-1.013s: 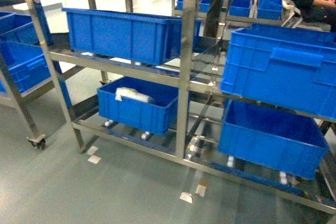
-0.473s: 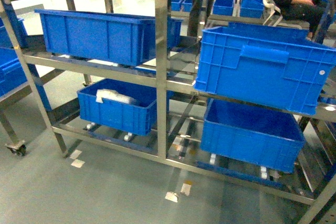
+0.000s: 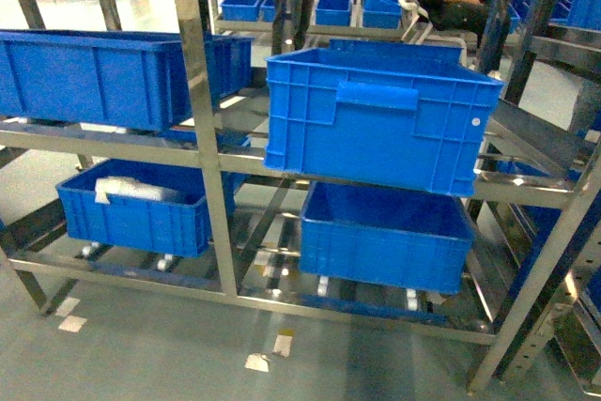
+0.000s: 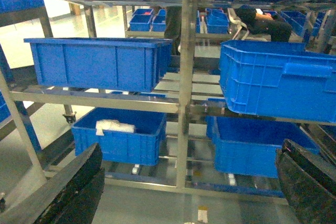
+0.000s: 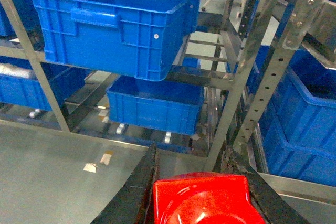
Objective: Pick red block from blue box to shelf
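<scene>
Red fills the bottom of my right wrist view: the red block point(image 5: 202, 200) sits clamped between the dark fingers of the right claw point(image 5: 202, 203), held above the grey floor point(image 5: 63, 161) in front of the shelf point(image 3: 202, 129). My left claw point(image 4: 189, 192) is spread wide with nothing between its fingers. On the steel shelf, a ribbed blue crate point(image 3: 380, 119) juts out from the middle tier over a lower bin point(image 3: 385, 237). A white bag point(image 3: 131, 190) lies in the lower left bin point(image 3: 131, 213).

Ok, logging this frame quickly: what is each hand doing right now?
Left hand: open, holding nothing.
Right hand: closed on the red block.
</scene>
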